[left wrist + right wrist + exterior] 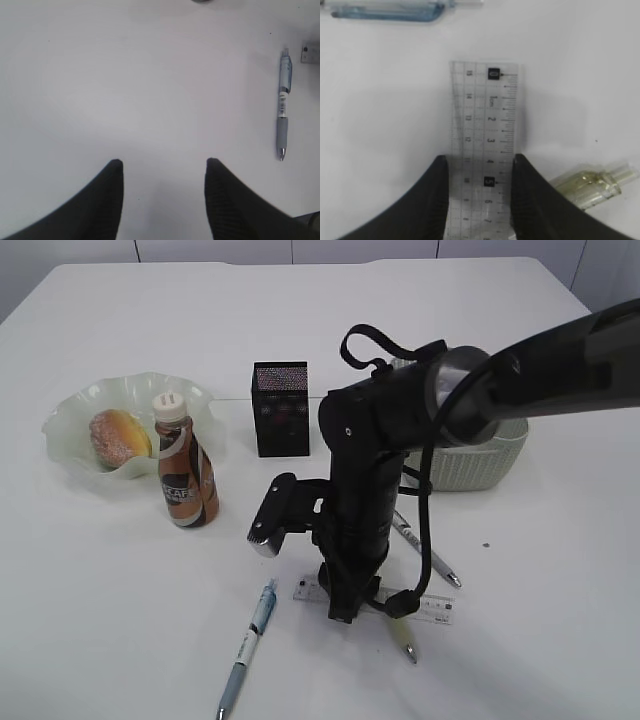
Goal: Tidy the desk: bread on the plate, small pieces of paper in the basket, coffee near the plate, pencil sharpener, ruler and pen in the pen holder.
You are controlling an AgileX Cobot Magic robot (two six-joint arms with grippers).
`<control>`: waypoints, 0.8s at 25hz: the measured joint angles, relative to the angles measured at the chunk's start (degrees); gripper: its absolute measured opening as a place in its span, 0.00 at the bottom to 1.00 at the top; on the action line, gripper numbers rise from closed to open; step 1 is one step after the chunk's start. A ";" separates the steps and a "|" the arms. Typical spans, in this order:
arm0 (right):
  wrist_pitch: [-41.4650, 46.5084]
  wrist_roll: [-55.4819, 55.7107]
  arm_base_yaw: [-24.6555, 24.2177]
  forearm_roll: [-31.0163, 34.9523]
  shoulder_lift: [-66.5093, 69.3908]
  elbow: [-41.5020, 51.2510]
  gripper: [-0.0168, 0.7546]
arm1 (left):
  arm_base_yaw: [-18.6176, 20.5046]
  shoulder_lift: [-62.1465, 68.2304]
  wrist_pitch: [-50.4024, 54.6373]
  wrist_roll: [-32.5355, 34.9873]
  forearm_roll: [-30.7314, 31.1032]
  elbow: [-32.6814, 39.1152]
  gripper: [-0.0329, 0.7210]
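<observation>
My right gripper [480,157] is down on the table with its jaws against both long edges of the clear ruler [482,110], shut on it. In the exterior view the right gripper [342,612] covers the ruler's [435,610] middle. A blue pen [250,640] lies to its left and also shows in the left wrist view [283,107]. A grey pen [430,558] and a clear pen [592,182] lie to its right. My left gripper [162,161] is open and empty over bare table. Bread [118,435] lies on the plate [65,420]. The coffee bottle [186,475] stands beside the plate. No pencil sharpener shows.
The black mesh pen holder [280,408] stands behind the right arm. The white woven basket [490,465] is at the right, partly hidden by the arm. The left arm is out of the exterior view.
</observation>
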 joint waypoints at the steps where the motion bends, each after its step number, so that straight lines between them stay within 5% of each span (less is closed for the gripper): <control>1: 0.00 0.00 0.00 0.00 -0.14 0.00 0.37 | 0.00 0.00 0.00 0.00 0.00 0.00 0.56; 14: -1.17 0.00 0.00 0.48 -10.13 -0.12 0.37 | 0.00 0.00 2.33 0.00 0.00 0.00 0.56; 20: -1.92 0.00 -2.92 6.37 -14.90 -0.12 0.37 | 0.00 0.00 2.72 0.00 0.00 0.00 0.56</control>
